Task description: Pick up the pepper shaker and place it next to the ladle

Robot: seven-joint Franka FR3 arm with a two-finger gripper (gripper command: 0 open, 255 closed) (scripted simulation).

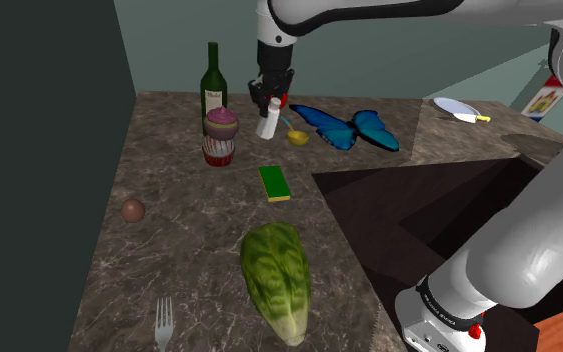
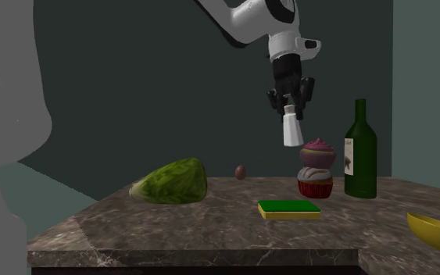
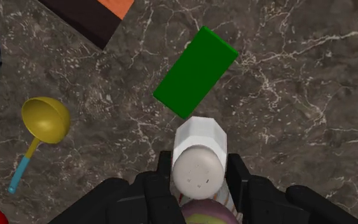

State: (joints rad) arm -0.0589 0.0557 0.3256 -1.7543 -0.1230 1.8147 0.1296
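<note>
The white pepper shaker [image 1: 268, 121] hangs in the air above the dark marble counter [image 1: 189, 240], clasped near its top by my black gripper [image 1: 270, 98], which is shut on it. In the second exterior view the shaker [image 2: 291, 130] hangs well above the counter, below the gripper [image 2: 290, 102]. In the wrist view both fingers [image 3: 238, 181] press the shaker [image 3: 198, 160] from either side. The ladle [image 1: 296, 134], yellow bowl with a blue handle, lies on the counter just beside the shaker toward the shoulder view's right; in the wrist view the ladle [image 3: 42, 125] lies apart from the shaker.
A green sponge [image 1: 275, 182], a cupcake [image 1: 220, 136] and a wine bottle [image 1: 212, 84] stand near the shaker. A blue butterfly toy [image 1: 344, 127] lies beyond the ladle. A lettuce head [image 1: 277, 275], a fork [image 1: 164, 322], a brown ball [image 1: 133, 210] and a sunken sink [image 1: 439, 215] lie nearer the stand.
</note>
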